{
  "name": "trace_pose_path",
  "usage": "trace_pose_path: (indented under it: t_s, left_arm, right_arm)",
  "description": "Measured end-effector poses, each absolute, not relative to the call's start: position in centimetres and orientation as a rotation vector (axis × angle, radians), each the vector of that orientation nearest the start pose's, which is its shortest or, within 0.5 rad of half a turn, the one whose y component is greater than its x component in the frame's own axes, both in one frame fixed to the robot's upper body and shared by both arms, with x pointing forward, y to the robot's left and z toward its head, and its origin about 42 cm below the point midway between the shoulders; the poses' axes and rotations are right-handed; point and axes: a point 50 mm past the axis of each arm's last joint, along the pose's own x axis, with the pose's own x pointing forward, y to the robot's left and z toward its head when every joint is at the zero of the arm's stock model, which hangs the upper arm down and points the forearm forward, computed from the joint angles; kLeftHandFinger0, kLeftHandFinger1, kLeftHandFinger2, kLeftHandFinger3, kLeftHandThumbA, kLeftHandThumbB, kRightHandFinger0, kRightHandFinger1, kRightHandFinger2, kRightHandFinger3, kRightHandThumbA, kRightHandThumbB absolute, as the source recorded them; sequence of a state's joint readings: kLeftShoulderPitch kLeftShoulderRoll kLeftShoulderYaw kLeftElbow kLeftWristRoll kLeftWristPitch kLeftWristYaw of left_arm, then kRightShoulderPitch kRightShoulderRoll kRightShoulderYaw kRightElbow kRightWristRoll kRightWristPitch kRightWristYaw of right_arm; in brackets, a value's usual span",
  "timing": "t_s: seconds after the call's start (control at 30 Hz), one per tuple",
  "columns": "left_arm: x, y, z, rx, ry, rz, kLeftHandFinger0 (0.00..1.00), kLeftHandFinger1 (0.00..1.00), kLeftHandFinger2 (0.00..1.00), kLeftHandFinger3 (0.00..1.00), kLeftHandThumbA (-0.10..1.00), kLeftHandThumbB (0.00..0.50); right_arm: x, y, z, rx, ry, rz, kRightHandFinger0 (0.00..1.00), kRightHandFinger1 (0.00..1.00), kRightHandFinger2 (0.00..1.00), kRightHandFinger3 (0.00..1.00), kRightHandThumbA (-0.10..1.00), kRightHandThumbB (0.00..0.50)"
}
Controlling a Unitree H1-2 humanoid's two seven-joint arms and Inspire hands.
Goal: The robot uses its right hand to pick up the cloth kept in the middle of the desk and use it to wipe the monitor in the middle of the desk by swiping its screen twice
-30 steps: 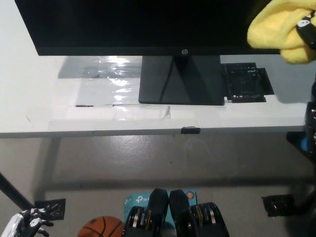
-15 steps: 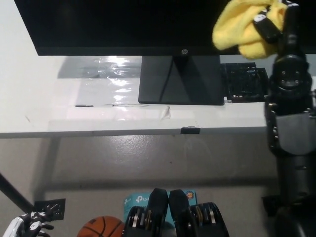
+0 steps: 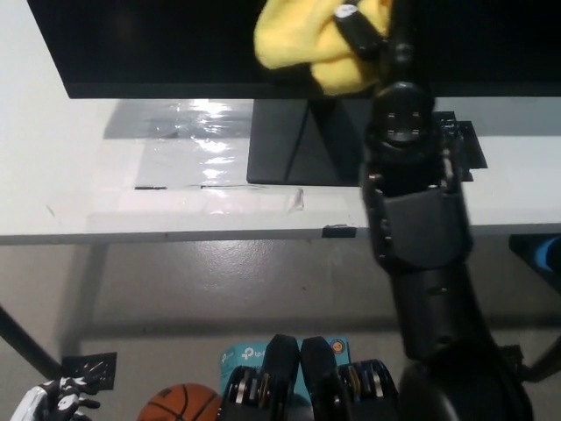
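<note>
A yellow cloth is pressed against the dark screen of the monitor, near the screen's lower middle. My black right hand is shut on the cloth, its arm reaching up from the bottom right across the desk. The monitor's stand rests on the white desk. My white left hand hangs low at the bottom left corner, far from the desk; its fingers are about half open.
A black patch lies on the desk right of the stand, partly behind my arm. Glossy tape covers the desk left of the stand. An orange basketball sits on the floor below.
My right hand has swept the yellow cloth leftward along the screen, from the right edge to above the stand. The arm now covers the desk's right part.
</note>
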State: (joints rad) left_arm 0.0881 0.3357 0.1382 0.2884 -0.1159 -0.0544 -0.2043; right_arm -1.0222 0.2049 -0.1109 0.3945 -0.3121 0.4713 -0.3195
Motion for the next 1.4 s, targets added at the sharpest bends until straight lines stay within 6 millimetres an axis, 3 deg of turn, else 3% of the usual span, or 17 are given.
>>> trace_pose_path:
  t_s: [0.13,0.23,0.33,0.4,0.47,0.53,0.57,0.67,0.7,0.77,0.93,0.97,1.0,1.03,1.1,1.17,1.4]
  left_arm:
    - [23.1,37.5,3.2,0.178,0.306,-0.002,0.44,0.52,0.68,0.78,0.44,0.243]
    - [23.1,37.4,3.1,0.178,0.307,-0.005,0.44,0.51,0.69,0.79,0.45,0.243]
    - [23.1,37.4,3.1,0.178,0.307,-0.005,0.43,0.51,0.68,0.80,0.45,0.242]
    - [23.1,37.4,3.1,0.178,0.308,-0.006,0.43,0.51,0.69,0.80,0.45,0.234]
    - [23.0,37.4,3.0,0.178,0.308,-0.007,0.43,0.51,0.68,0.80,0.46,0.250]
    - [23.0,37.4,3.0,0.177,0.310,-0.007,0.45,0.52,0.68,0.80,0.46,0.237]
    - [22.9,37.4,2.9,0.177,0.312,-0.008,0.45,0.52,0.68,0.80,0.46,0.237]
    - [22.9,37.4,2.9,0.176,0.312,-0.012,0.45,0.52,0.68,0.80,0.48,0.250]
    - [22.9,37.4,2.9,0.176,0.312,-0.012,0.45,0.52,0.68,0.79,0.47,0.252]
    - [22.8,37.4,2.9,0.177,0.314,-0.013,0.44,0.52,0.68,0.79,0.46,0.241]
    - [22.3,37.5,2.7,0.177,0.323,-0.011,0.46,0.53,0.67,0.79,0.48,0.259]
    - [22.3,37.5,2.7,0.176,0.325,-0.011,0.46,0.53,0.68,0.80,0.49,0.261]
    - [22.2,37.5,2.7,0.177,0.325,-0.011,0.46,0.53,0.68,0.80,0.48,0.255]
    - [22.2,37.5,2.7,0.176,0.325,-0.011,0.45,0.53,0.68,0.80,0.48,0.247]
    - [22.2,37.5,2.7,0.177,0.326,-0.011,0.45,0.53,0.68,0.80,0.47,0.249]
    - [22.2,37.5,2.7,0.177,0.326,-0.010,0.46,0.53,0.68,0.80,0.46,0.246]
    - [22.2,37.5,2.9,0.177,0.319,-0.008,0.46,0.54,0.69,0.81,0.46,0.240]
  right_arm:
    - [50.0,-2.9,37.6,-0.163,-0.146,-0.114,0.00,0.01,0.16,0.13,-0.10,0.141]
    - [50.0,-1.4,37.7,-0.181,-0.138,-0.101,0.00,0.00,0.12,0.20,-0.10,0.127]
    - [50.1,-0.9,37.8,-0.192,-0.138,-0.102,0.00,0.00,0.11,0.23,-0.10,0.160]
    - [50.3,-1.0,37.8,-0.201,-0.136,-0.108,0.00,0.00,0.13,0.20,-0.10,0.122]
    - [50.6,-1.9,37.7,-0.216,-0.139,-0.126,0.00,0.00,0.13,0.29,-0.10,0.100]
    - [51.1,-3.2,37.8,-0.236,-0.148,-0.149,0.00,0.00,0.12,0.38,-0.10,0.101]
    - [51.3,-3.8,37.8,-0.242,-0.152,-0.159,0.00,0.04,0.20,0.39,-0.10,0.110]
    - [51.6,-5.7,37.6,-0.246,-0.154,-0.190,0.00,0.00,0.18,0.25,-0.10,0.138]
    - [51.7,-6.4,37.5,-0.244,-0.154,-0.203,0.07,0.10,0.28,0.27,-0.10,0.108]
    - [52.1,-8.0,37.3,-0.246,-0.152,-0.229,0.00,0.00,0.12,0.27,-0.10,0.121]
    - [53.2,-14.6,36.4,-0.248,-0.130,-0.333,0.00,0.00,0.10,0.16,-0.10,0.115]
    - [53.4,-15.9,36.2,-0.248,-0.124,-0.355,0.00,0.04,0.23,0.24,-0.10,0.092]
    - [53.5,-17.0,36.1,-0.251,-0.117,-0.372,0.00,0.03,0.27,0.54,-0.10,0.081]
    - [53.8,-19.5,35.8,-0.263,-0.103,-0.414,0.00,0.00,0.17,0.45,-0.10,0.068]
    - [53.6,-22.5,35.5,-0.271,-0.094,-0.468,0.00,0.00,0.14,0.23,-0.10,0.043]
    - [53.2,-24.6,34.7,-0.281,-0.078,-0.506,0.00,0.00,0.12,0.13,-0.10,0.094]
    - [51.9,-29.6,31.1,-0.310,0.004,-0.591,0.00,0.00,0.02,0.00,-0.10,0.164]
